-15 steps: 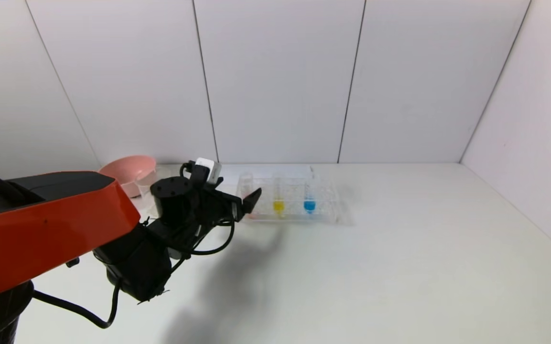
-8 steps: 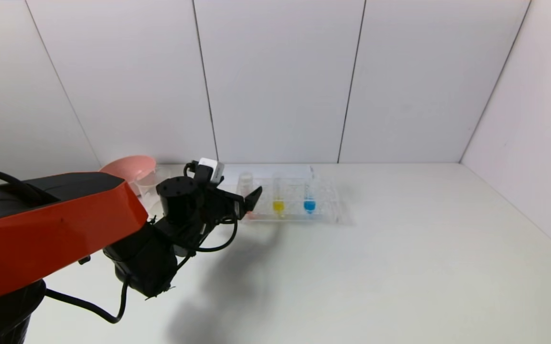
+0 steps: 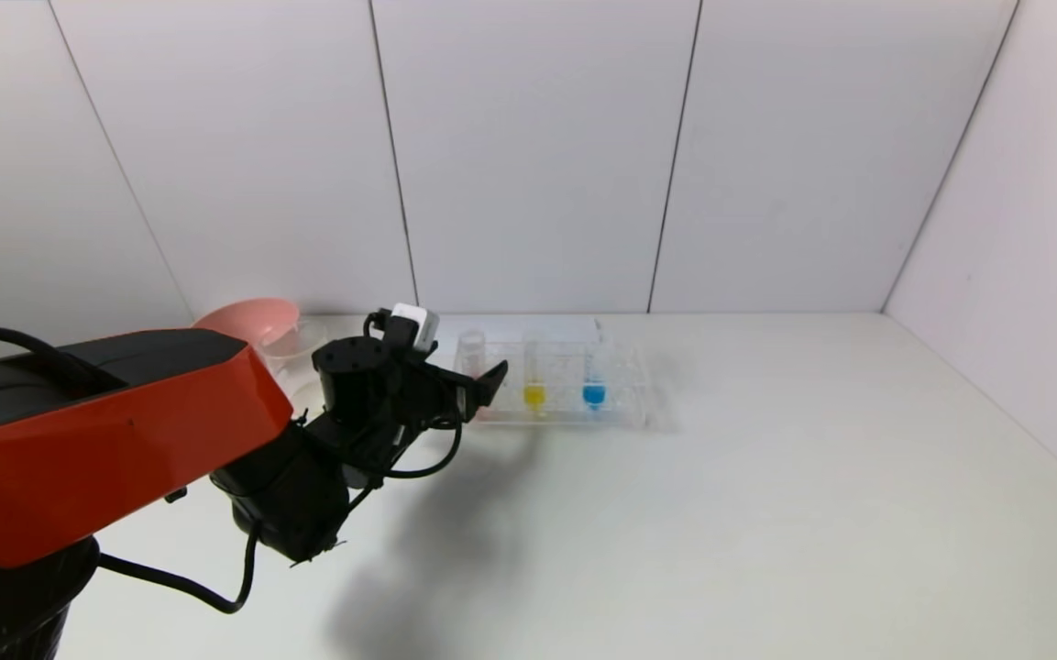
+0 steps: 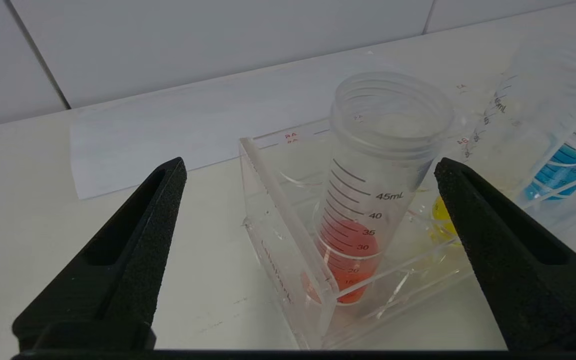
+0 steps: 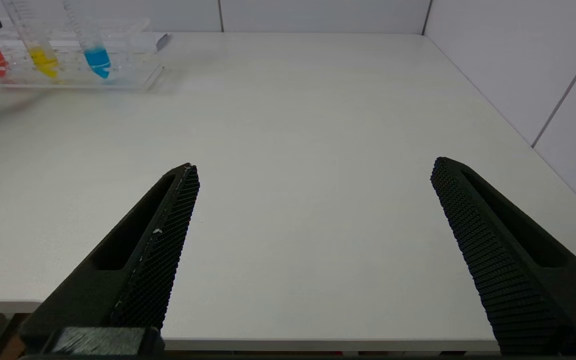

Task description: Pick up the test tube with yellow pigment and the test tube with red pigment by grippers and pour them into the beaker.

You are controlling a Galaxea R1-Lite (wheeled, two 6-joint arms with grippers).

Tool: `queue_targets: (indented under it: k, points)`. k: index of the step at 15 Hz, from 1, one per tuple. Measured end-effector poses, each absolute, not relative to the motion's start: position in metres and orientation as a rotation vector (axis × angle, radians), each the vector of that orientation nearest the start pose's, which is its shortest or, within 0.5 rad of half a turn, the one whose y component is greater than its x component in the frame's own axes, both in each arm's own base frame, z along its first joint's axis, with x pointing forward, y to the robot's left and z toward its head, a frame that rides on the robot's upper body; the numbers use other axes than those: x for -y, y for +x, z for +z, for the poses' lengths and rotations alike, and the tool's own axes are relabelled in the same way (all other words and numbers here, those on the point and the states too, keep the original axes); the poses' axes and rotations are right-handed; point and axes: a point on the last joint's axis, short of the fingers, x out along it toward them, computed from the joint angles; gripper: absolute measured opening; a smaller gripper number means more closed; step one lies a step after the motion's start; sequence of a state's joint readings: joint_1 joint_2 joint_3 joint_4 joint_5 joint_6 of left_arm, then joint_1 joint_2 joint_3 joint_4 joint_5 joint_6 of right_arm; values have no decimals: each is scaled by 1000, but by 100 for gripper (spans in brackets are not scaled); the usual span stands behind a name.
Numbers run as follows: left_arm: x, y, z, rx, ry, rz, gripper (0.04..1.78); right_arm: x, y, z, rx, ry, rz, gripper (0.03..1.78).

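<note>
The test tube with red pigment stands upright in the left end of a clear rack. My left gripper is open wide just in front of it, one finger off to each side, touching nothing. The test tube with yellow pigment stands one place further along the rack. In the head view the left gripper reaches the rack's left end beside the red tube and hides its coloured bottom. The yellow tube shows clearly. The beaker stands to the left, behind the arm. My right gripper hangs open over the table's near edge.
A blue-bottomed tube stands right of the yellow one in the rack. A pink bowl sits by the beaker at the back left. A white paper sheet lies under and behind the rack. White walls close the back and right.
The left arm has crept forward and to the right, bringing its open gripper closer to the rack's red-tube end. Tubes, rack and beaker have not moved.
</note>
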State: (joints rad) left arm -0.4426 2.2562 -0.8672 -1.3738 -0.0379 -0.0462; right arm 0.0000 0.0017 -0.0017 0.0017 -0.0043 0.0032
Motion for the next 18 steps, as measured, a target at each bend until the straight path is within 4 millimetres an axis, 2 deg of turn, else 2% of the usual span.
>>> queue_targets:
  k: [2, 4, 8, 9, 18]
  points:
    - [175, 360, 74, -18, -46, -491, 156, 0, -23, 76, -2, 3, -5, 170]
    - [178, 360, 75, -12, -48, -498, 131, 0, -23, 76, -2, 3, -5, 170]
    - [179, 360, 76, -10, -49, -501, 57, 0, -23, 76, -2, 3, -5, 170]
    - [179, 360, 75, -11, -49, -501, 48, 0, -23, 76, -2, 3, -5, 170]
    - [178, 359, 78, -2, -51, -500, 45, 0, -23, 76, -2, 3, -4, 170]
